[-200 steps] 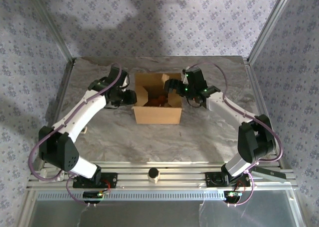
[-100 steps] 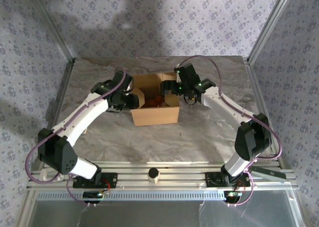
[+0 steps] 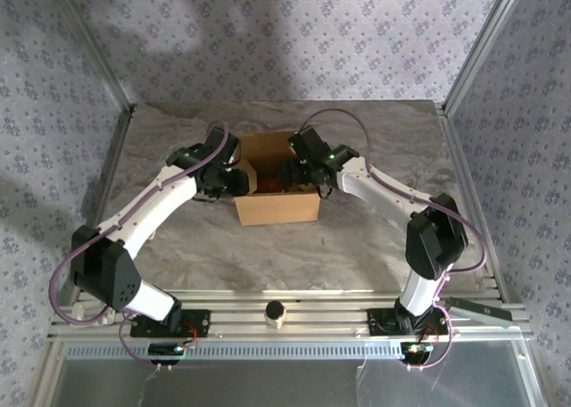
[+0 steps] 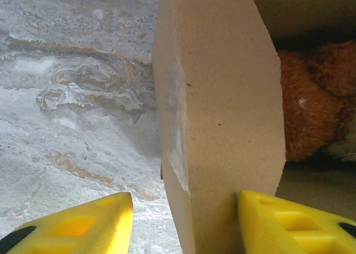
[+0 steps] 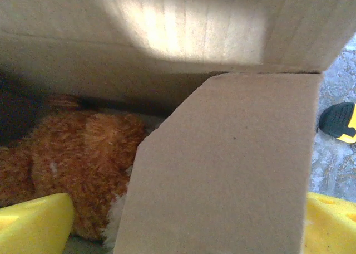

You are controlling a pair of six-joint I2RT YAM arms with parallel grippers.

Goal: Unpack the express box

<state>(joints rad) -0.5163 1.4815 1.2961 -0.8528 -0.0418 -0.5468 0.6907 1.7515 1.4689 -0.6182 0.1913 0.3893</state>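
Your express box sits mid-worktop, top open, with a gripper at each side. Your left gripper is half spread astride the box's side flap. One finger touches the cardboard on the inner side and the other stands off it over the marble, so nothing is pinched.

Your right gripper is at full spread over the opening, and a flap stands between its fingers too. Whether it's the same one, you can't tell.

Now the part that matters: the brown plush toy lies inside the box, ahead of the right gripper and just beside that flap, on the side of one finger. The right arm looks nearer for the pick, though I'd judge the flap must clear first. Which way the toy's long axis runs, you can't tell.
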